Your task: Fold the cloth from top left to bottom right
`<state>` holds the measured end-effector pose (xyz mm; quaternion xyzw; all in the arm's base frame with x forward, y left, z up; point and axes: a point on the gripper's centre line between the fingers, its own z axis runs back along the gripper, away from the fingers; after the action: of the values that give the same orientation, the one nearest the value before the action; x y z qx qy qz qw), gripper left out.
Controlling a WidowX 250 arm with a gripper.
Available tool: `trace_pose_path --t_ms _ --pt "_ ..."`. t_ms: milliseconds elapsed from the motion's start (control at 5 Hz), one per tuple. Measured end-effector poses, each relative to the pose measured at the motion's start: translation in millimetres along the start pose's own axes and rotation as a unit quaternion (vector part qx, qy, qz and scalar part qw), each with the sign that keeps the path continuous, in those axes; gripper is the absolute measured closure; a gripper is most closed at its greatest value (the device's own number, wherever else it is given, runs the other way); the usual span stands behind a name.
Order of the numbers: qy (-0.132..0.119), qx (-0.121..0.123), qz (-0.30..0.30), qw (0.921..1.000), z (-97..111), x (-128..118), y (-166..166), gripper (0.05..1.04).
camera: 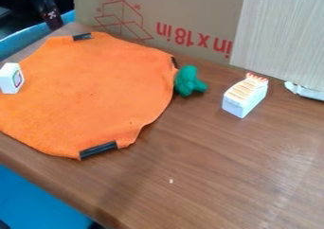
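The orange cloth (95, 91) lies spread on the left of the table (234, 171). Best to pinch its top-left edge shallowly, then draw it low and diagonally, minding the white block (11, 78). The black gripper (54, 23) is beyond that edge; it holds nothing; its opening I cannot tell.

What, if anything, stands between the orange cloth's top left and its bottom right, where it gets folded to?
Nothing visible stands on the orange cloth between those two parts. A small white block is at its left edge and a green toy by its right edge, both off to the side.
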<state>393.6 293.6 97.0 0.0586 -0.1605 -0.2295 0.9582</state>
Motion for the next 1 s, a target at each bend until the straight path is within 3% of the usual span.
trace_pose_path --t_ms 800,1000 --pt "0.022 -0.011 -0.026 0.9994 -24.3 12.6 11.9 0.082" --pt "0.025 -0.027 -0.031 0.9989 -38.2 13.7 0.8 0.082"
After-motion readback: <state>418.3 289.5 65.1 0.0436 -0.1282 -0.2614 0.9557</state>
